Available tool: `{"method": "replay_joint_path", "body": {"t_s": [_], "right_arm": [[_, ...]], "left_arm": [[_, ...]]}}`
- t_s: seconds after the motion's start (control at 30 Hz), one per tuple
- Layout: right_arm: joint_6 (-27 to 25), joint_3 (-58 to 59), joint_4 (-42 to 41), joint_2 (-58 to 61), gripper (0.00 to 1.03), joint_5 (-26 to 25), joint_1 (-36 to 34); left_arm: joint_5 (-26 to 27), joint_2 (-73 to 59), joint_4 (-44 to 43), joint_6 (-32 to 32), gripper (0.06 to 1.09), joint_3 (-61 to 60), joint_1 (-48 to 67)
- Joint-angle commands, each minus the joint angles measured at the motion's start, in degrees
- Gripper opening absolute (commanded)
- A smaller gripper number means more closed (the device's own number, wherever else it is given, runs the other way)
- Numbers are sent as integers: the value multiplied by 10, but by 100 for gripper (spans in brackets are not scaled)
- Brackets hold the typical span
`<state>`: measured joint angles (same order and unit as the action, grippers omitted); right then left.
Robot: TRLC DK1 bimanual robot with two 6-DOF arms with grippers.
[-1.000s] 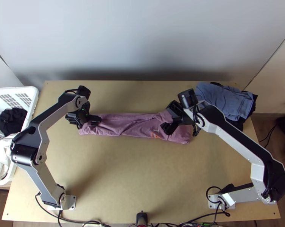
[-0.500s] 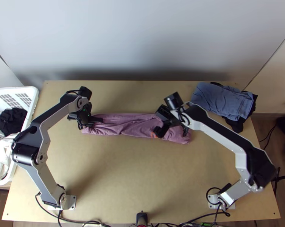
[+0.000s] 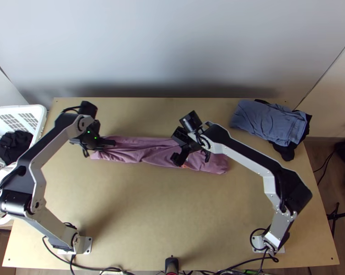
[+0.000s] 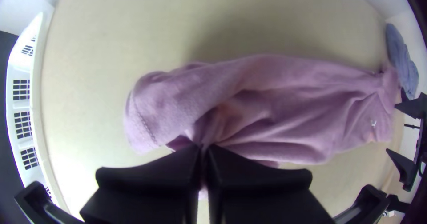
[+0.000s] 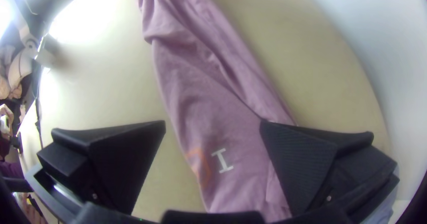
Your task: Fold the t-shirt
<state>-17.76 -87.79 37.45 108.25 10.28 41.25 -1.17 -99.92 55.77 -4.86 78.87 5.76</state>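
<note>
The left gripper (image 3: 112, 143) grips bunched cloth near one end of the mauve t-shirt (image 3: 161, 156); the right gripper's (image 3: 176, 146) fingers stand wide apart at the shirt, contact hard to judge. It lies as a long, rumpled strip across the table (image 3: 149, 206).

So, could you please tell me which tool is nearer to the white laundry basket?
Left. The left tool is shut on the t-shirt near its basket-side end; the right tool is open above the shirt, farther across from the basket.
</note>
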Motion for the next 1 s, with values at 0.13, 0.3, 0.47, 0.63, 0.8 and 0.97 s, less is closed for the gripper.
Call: {"method": "replay_joint_path", "body": {"t_s": [0.13,0.3,0.47,0.63,0.8,0.97], "right_arm": [[-1,-32,-7,45,98,2,19],[0,-39,-28,84,98,8,30],[5,-71,-32,121,98,17,32],[6,-69,-40,140,98,18,32],[8,-55,-47,142,98,18,31],[6,-52,-48,151,98,18,30]], "left_arm": [[-1,32,8,21,9,-14,-55],[-1,45,11,22,9,-16,-55],[-1,61,22,22,9,-16,-51],[-1,75,29,21,9,4,-36],[13,80,48,13,9,73,-7],[16,71,53,10,9,141,31]]}}
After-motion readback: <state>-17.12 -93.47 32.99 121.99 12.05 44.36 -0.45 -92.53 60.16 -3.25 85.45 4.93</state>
